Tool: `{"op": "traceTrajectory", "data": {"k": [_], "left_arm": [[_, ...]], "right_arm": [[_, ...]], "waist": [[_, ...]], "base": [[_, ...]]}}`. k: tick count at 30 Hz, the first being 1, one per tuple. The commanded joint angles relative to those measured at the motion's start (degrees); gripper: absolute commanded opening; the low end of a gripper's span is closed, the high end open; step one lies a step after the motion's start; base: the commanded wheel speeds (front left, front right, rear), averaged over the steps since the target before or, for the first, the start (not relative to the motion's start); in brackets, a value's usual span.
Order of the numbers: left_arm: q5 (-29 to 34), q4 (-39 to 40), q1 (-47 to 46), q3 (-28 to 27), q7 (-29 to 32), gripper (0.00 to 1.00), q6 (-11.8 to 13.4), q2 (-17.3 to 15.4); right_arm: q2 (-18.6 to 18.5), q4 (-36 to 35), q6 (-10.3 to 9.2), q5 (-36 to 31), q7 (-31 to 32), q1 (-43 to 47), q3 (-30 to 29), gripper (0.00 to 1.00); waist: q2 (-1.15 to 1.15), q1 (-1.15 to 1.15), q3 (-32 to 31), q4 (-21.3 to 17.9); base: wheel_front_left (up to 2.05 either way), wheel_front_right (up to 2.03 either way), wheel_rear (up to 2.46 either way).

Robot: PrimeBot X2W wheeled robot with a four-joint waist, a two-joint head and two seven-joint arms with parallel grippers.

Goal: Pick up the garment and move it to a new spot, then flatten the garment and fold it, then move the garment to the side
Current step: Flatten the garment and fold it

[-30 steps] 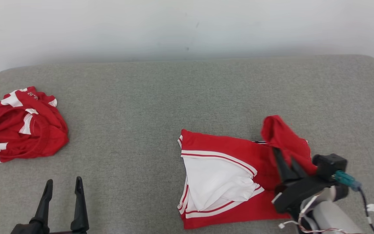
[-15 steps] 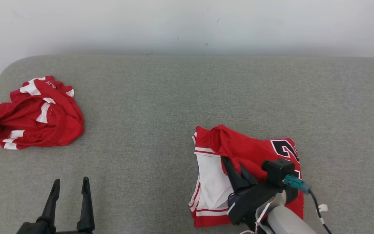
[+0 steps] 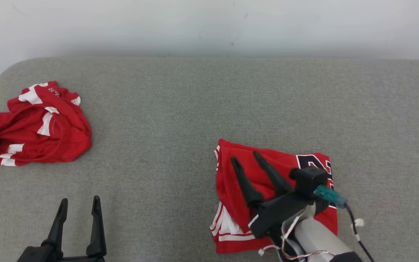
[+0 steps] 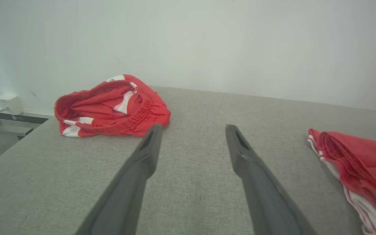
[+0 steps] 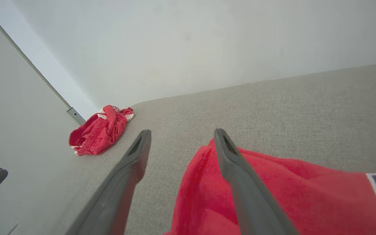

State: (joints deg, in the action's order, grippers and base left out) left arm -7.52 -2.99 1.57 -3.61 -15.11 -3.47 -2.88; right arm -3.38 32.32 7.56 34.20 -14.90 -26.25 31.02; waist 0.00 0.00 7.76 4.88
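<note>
Right hand [image 3: 245,156], head view: fingers spread wide, nothing between them, poised over the left half of the garment [image 3: 286,162]. A second ago it was pinched shut on a raised red flap at the garment's 3 o'clock edge; half a second ago it was carrying that flap across toward 9 o'clock. Flap now released and lying flat. Most of the white inner panel is covered; a white-trimmed black number faces up at the right end. The camera also shifted, so the frame drift is not cloth movement. The garment sits at 5 o'clock on the grey worktop [image 3: 180,127]. A second red bundle [image 3: 36,125] lies well apart at 9 o'clock. Left hand [image 3: 79,199] at 7 o'clock, open, empty.

Left wrist view: left hand [image 4: 193,129] fully spread over bare worktop; bundle [image 4: 113,109] at 11 o'clock, folded garment [image 4: 357,156] edge at 3 o'clock.

Right wrist view: right hand [image 5: 182,133] open, right finger above the red cloth [image 5: 273,189], not touching it. Bundle [image 5: 100,130] at 10 o'clock.

Judgement: this fold looks laid; further folding or the move aside likely remains.
</note>
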Motion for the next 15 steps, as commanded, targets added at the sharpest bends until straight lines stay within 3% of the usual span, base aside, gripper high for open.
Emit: {"op": "traceTrajectory", "data": {"k": [1, 15], "left_arm": [[-0.2, 0.0, -0.6, -0.2, 0.0, 1.00, 0.2, 0.0], [0.5, 1.3, -1.0, 0.1, 0.0, 1.00, 0.2, 0.0]], "right_arm": [[-0.4, -0.8, -0.16, -0.7, -0.3, -0.4, -0.6, 1.00], [-4.9, -20.8, -0.16, -9.8, -0.2, 11.7, -19.3, 1.00]], "waist": [[0.00, 0.00, -0.3, -0.5], [0.00, 0.00, -1.6, -3.3]], "base": [[0.00, 0.00, 0.00], [0.00, 0.00, 0.00]]}}
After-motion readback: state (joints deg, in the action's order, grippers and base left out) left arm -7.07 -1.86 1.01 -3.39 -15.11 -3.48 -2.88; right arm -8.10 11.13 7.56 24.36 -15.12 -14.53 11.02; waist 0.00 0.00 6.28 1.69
